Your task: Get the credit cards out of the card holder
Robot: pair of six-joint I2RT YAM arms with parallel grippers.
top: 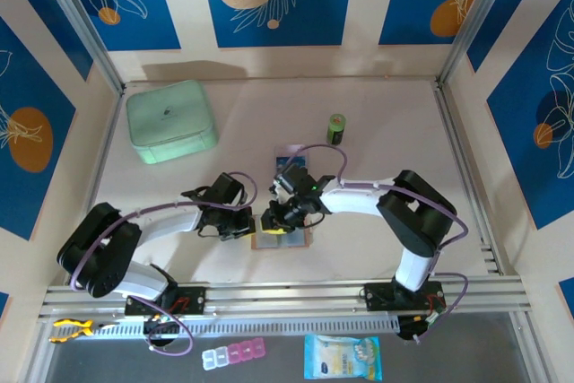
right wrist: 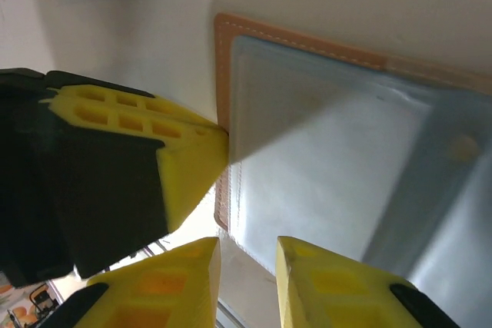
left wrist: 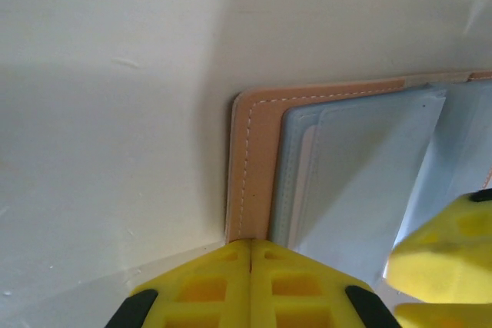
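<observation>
The card holder point(top: 282, 239) lies open and flat on the desk point(top: 377, 150), in the lower centre of the top view, with both claws meeting over its left edge. The left claw point(left wrist: 251, 255) has its fingers pressed together, and their tips bear on the tan stitched border at the lower left corner of the holder. It looks to be acting as a hold-down. The right claw point(right wrist: 247, 257) hangs over the grey-blue pocket lining point(right wrist: 323, 159) with its fingers a narrow gap apart and nothing visibly clamped between them.

No card edge shows in the pockets, so I cannot tell whether any remain inside. A small dark blue piece point(top: 291, 162), possibly a removed card, lies just above the right wrist in the top view.

To do this step well, keep the left tips planted so the holder cannot slide. Work one right finger under the pocket lip, pinch only a card edge, and draw it along the pocket's opening rather than upward.
</observation>
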